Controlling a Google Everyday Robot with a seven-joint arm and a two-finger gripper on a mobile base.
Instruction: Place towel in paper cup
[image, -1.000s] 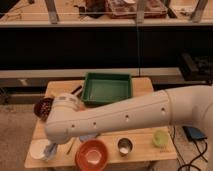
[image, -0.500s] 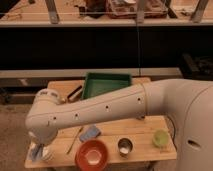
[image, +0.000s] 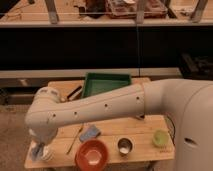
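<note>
A wooden counter stood in the middle of the frame, with dark shelving behind it across the upper half. A large white robot arm swept in from the right edge and crossed the counter diagonally, ending in a rounded joint at the lower left.

Below that joint, in the lower left corner of the frame, the gripper hung down at the counter's front left corner, just beside a white paper cup. The arm's bulk covered most of it — whether the gripper was spread or closed could not be told.

The towel, a small blue-grey folded cloth, lay flat on the counter to the right of the gripper, apart from the paper cup and just under the arm. A thin stick-like utensil lay slanted beside its left edge.

Along the front edge, right of the cup, sat an orange bowl, then a small metal cup, then a pale green cup — each set apart from the next. At the back of the counter rested a green tray, with a dark utensil lying near its left side.
</note>
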